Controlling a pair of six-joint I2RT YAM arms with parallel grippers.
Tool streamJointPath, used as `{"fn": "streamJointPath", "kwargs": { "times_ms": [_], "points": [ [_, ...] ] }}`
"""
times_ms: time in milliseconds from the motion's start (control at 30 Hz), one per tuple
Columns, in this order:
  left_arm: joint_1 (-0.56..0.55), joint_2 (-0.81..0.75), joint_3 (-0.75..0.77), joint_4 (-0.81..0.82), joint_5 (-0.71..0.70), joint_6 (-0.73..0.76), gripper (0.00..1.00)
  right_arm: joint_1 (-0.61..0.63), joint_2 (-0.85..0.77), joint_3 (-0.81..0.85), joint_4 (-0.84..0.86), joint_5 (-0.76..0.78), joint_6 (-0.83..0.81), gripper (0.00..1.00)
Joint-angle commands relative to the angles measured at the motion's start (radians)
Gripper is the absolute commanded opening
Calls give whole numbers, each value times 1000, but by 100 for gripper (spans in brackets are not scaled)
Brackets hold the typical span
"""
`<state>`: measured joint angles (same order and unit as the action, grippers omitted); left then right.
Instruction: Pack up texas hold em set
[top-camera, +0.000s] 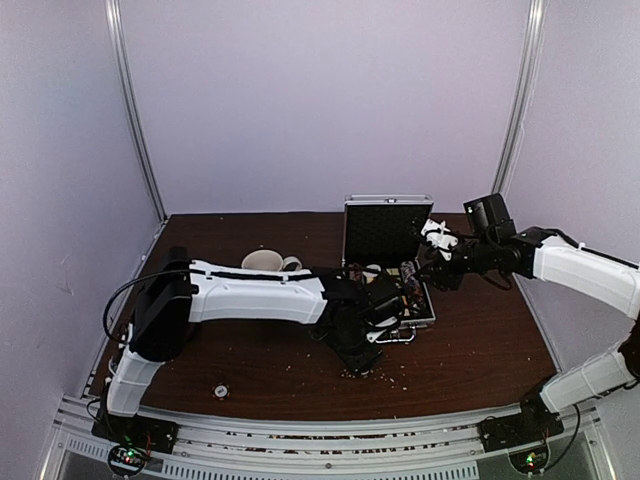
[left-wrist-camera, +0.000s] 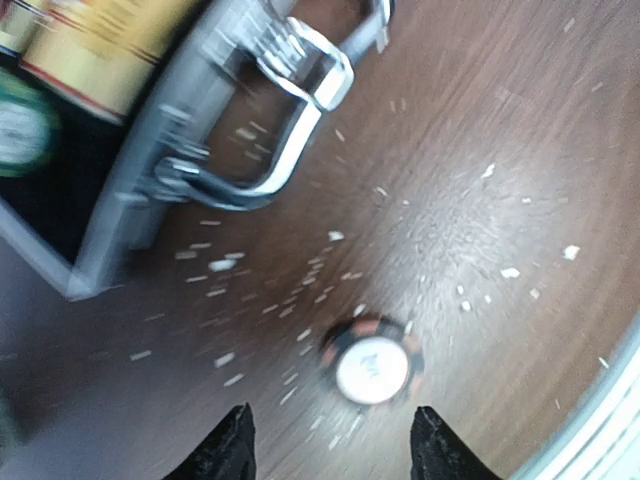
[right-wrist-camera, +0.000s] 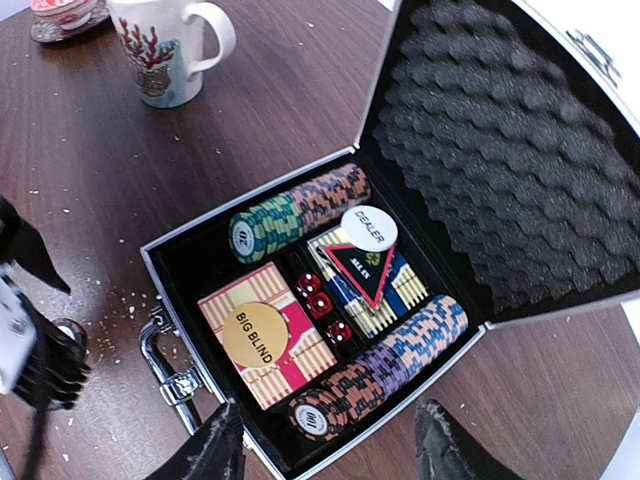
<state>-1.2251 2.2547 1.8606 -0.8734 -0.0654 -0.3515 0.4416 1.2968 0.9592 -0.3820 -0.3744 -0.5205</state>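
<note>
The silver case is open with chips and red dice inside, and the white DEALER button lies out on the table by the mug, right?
Not quite. The DEALER button is not on the table by the mug; it sits inside the open silver case, on the card box, next to the red dice and chips. The right wrist view shows it.

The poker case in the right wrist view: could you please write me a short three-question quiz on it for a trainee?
1. True or false: the lid of the case is shut.
2. How many red dice lie in the case? A) two B) three C) five
3. Fill in: the white disc in the case reads ____.
Key: 1 false; 2 B; 3 DEALER.
</note>
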Motion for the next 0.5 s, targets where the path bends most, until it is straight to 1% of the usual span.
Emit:
{"fn": "streamJointPath", "kwargs": {
  "times_ms": [0, 100, 167, 300, 467],
  "points": [
    [29, -170, -16, -41, -144, 71, 54, 18, 43, 65, -119, -52, -28, 60],
    [70, -255, -96, -26, -270, 114, 54, 67, 57, 63, -147, -3, -68, 63],
    [111, -319, -172, 24, -321, 140, 54, 106, 65, 65, -173, 1, -97, 65],
    [223, -485, -309, 194, -400, 173, 54, 202, 114, 86, -282, -29, -199, 65],
    [296, -690, -488, 445, -461, 257, 57, 335, 218, 106, -334, 28, -227, 60]
  ]
}}
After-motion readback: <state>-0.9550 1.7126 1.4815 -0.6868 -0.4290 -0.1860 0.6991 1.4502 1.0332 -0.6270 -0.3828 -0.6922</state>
